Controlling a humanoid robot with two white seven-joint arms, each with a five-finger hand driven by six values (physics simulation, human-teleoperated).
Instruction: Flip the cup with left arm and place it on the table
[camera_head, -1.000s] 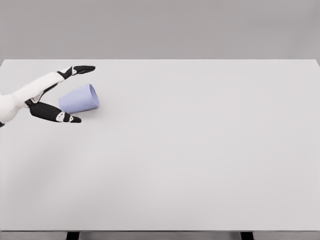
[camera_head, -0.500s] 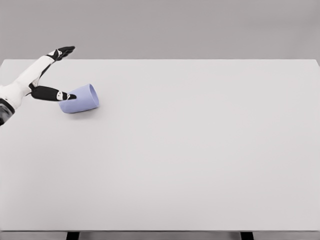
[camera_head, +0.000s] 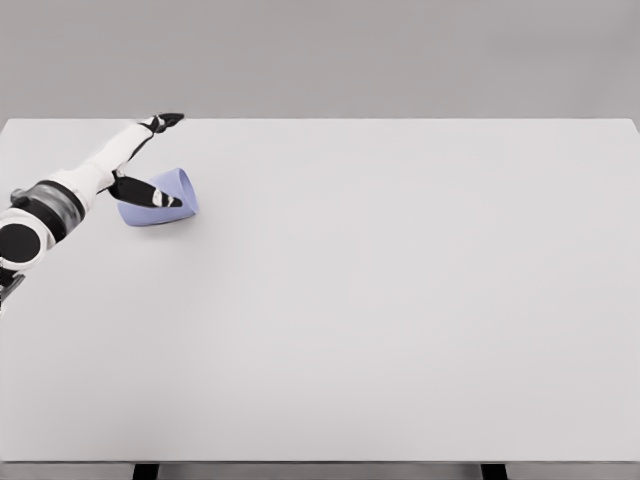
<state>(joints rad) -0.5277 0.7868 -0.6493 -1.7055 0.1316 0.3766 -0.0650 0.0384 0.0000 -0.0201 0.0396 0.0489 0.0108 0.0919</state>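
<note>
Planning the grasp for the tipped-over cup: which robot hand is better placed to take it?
The left robot hand. It is already at the light blue plastic cup lying on its side near the white table's far left, with one dark finger across the cup and another stretched past it. The right arm is out of view.

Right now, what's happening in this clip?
The robot's left hand is reaching over a pale blue plastic cup lying on its side near the far left of the white table. Its fingers are spread, one dark digit across the cup's side, with no closed grasp. The cup is not yet upright. The right arm is out of view.
</note>
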